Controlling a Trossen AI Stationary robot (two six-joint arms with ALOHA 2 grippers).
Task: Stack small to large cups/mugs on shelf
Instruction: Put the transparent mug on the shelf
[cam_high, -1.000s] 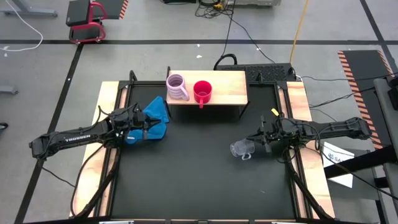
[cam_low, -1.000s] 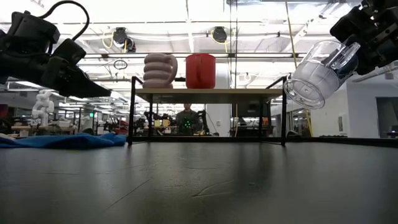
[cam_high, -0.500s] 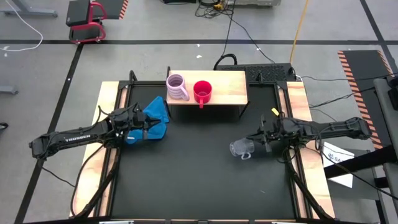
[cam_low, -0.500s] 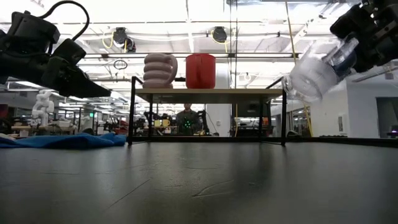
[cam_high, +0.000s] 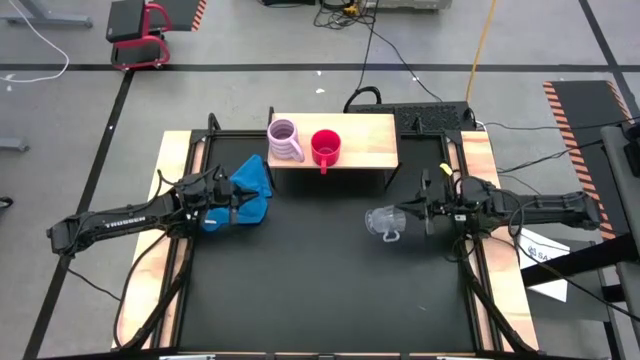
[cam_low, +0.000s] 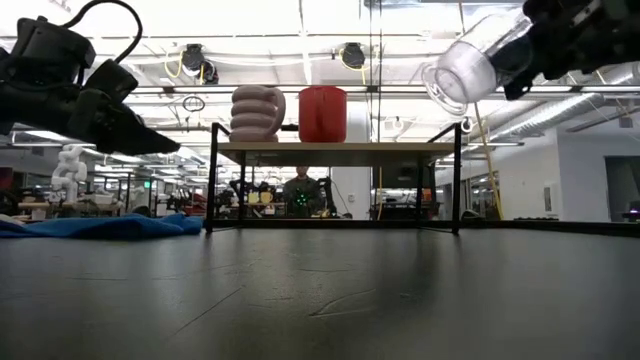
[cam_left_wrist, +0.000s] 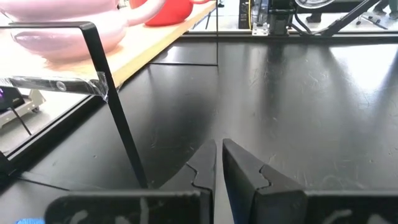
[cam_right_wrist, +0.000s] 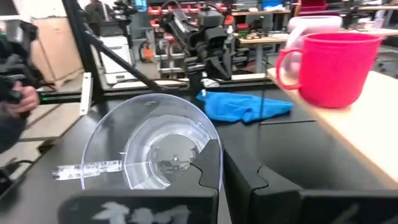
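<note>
The low wooden shelf (cam_high: 360, 135) stands at the table's far side. On it, both upright on their bases, are the ribbed lilac mug (cam_high: 285, 140) and the red mug (cam_high: 326, 148). My right gripper (cam_high: 412, 217) is in the air to the right of the shelf's front, shut on the clear glass cup (cam_high: 385, 222), which shows high up in the low view (cam_low: 465, 62). My left gripper (cam_high: 240, 200) hangs shut over a blue cloth (cam_high: 252, 185) at the left and holds nothing; the left wrist view (cam_left_wrist: 217, 158) shows only a thin slit between its fingers. My right gripper pinches the glass cup's wall at the rim (cam_right_wrist: 208, 146); one finger (cam_right_wrist: 211, 168) seems to lie inside the cup and the other (cam_right_wrist: 264, 183) outside. The fingers come level from the table's right. The cup lies on its side, lifted clear, base away from the gripper, handle (cam_high: 391, 238) toward the near edge.
The shelf rests on thin dark legs (cam_low: 457, 180), with free board to the right of the red mug (cam_right_wrist: 333, 65). Pale wooden rails (cam_high: 485, 170) run along both table sides. The black tabletop (cam_high: 320, 280) lies bare in the middle and near part.
My right gripper has risen and swung a little toward the shelf, still shut on the glass cup. The cup has gone up with it.
</note>
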